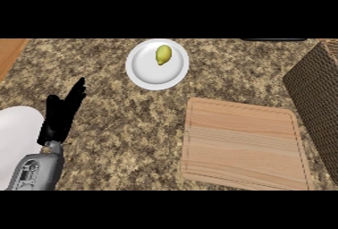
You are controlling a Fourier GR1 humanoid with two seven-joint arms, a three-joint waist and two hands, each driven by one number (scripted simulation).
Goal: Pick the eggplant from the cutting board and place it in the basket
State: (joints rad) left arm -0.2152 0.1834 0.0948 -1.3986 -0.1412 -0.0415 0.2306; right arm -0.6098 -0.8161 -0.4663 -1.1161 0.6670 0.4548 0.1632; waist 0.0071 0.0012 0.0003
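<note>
At lower left, the left hand (63,114) rests with straight fingers, holding nothing.

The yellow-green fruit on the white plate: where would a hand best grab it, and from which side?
Likely grip the fruit across its middle, from straight above. It lies flat, plump and a little longer than wide, so a pinch fits across its two long sides; the plate beneath hinders a low sideways approach.

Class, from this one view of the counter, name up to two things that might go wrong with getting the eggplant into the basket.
1. The cutting board shows no eggplant, so there may be nothing to pick.
2. Only the left hand shows, far from the basket at the right edge; the reach could fall short.
</note>
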